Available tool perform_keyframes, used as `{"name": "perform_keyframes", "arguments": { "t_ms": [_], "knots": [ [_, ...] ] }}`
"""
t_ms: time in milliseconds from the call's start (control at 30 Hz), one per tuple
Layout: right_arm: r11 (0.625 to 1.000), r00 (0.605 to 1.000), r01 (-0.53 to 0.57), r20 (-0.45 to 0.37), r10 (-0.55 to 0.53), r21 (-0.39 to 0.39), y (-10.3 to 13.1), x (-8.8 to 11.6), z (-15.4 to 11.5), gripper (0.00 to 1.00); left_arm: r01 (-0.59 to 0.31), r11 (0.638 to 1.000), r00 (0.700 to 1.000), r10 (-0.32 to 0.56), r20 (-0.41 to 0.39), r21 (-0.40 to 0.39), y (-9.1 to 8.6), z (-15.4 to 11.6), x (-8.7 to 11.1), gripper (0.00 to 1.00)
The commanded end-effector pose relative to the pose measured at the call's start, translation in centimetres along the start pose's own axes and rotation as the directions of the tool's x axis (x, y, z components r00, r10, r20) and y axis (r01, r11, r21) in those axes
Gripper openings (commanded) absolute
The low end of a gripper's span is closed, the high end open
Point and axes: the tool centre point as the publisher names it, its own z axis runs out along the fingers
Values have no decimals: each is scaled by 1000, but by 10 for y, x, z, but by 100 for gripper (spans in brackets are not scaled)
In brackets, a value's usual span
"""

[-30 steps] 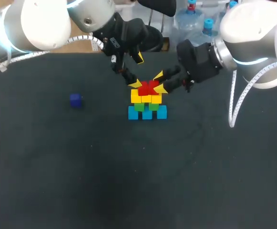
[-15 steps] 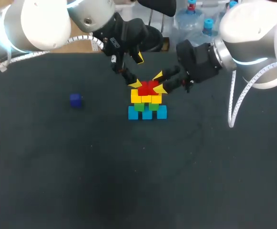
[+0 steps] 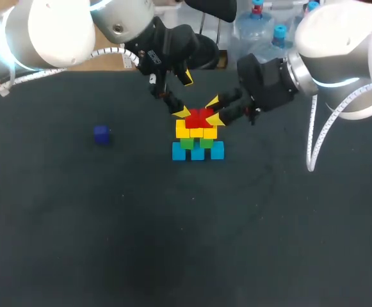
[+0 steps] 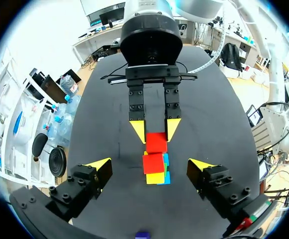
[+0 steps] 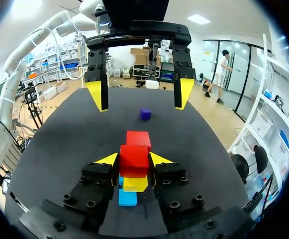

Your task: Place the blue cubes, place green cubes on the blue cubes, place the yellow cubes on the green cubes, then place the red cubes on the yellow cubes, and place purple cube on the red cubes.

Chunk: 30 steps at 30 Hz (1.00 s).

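My right end effector (image 5: 134,160) pinches a small red cube (image 4: 155,142) on the coloured cube stack (image 3: 197,144); my left end effector (image 4: 149,166) is wide open; a small purple cube (image 3: 101,133) sits apart.

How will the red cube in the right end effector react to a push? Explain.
The red cube, clamped by the right end effector, looks rigid and flat-faced: probably slides, not rolls. Small, so likely light. Perched on the yellow cubes, it might topple off if nudged.

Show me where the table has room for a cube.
Free: the mat in front of the blue cubes, and between them and the purple cube. Crowded: around the red cubes, where left fingers and right fingers meet.
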Motion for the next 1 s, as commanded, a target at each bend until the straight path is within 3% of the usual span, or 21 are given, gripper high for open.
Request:
{"name": "perform_keyframes", "arguments": {
  "t_ms": [33, 1000],
  "knots": [
    [1000, 1000, 0, 2, 0, -1, 0, 1, 1, 0, -3, 1000, 1000, 3, 3, 0, 0, 0, 1, 100],
    [1000, 1000, -1, 7, 1, -1, -2, 1, 3, 0, -3, 1000, 1000, 3, 3, 0, 0, 0, 1, 100]
  ]
}}
